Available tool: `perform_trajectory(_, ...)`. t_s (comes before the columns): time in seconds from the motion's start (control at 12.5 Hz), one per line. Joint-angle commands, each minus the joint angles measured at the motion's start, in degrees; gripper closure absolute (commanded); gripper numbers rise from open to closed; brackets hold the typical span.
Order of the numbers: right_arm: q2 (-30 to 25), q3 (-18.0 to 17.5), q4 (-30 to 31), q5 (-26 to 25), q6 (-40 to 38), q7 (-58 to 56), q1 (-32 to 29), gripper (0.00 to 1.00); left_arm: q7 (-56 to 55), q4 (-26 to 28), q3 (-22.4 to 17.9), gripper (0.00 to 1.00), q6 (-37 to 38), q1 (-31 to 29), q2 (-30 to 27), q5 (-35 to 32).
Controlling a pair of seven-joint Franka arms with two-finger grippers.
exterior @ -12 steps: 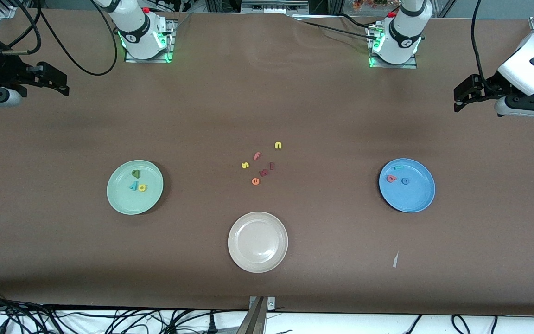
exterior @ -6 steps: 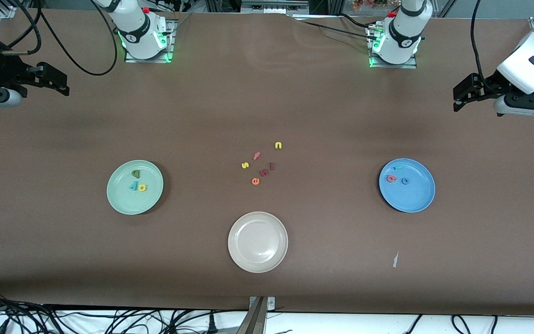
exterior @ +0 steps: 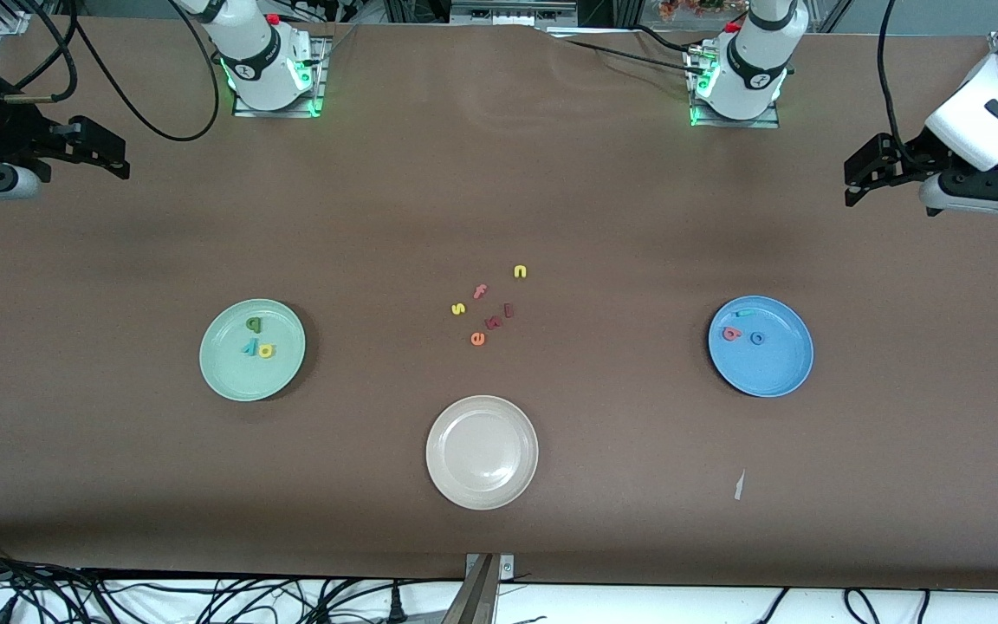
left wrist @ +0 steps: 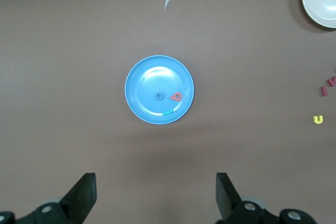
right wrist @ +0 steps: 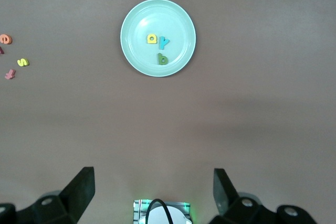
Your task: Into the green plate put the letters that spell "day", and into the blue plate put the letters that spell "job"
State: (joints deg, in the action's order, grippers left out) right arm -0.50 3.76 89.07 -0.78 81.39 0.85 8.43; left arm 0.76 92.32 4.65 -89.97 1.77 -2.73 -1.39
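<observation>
Left claw (left wrist: 155,195): spread wide, nothing gripped, raised over bare bench (exterior: 603,217) at the left arm's end.
Right claw (right wrist: 152,192): likewise released, over the right arm's end.
Green plate (right wrist: 131,24): day letters (right wrist: 158,47) inside (shapes legible in right wrist view only).
Blue plate (left wrist: 142,77): job letters (left wrist: 169,99) inside; teal stroke hard to make out.

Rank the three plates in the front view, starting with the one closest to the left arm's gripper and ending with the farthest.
From the left gripper, open above the table's left-arm end:
1. The blue plate, at that same end, holding three letters.
2. The beige plate, mid-table, nearest the front camera.
3. The green plate, toward the right arm's end, holding three letters.
</observation>
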Motion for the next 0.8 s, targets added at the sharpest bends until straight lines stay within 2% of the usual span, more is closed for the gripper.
perform_trajectory(0.0, 0.3, 0.0, -1.1, 0.3, -0.5, 0.2, -0.1, 0.00, 0.9, -0.3, -0.4, 0.00, 1.5, 0.3, -1.7, -1.4)
perform_trajectory(0.32, 0.3, -0.1, -1.1, 0.3, -0.8, 0.2, 0.1, 0.00, 0.9, -0.2, -0.3, 0.00, 1.6, 0.6, -1.7, -4.7)
perform_trajectory(0.72, 0.4, -0.1, -1.4, 0.2, -0.6, 0.0, 0.1, 0.00, 0.4, -0.2, -0.2, 0.00, 1.5, 1.1, -1.6, -4.9)
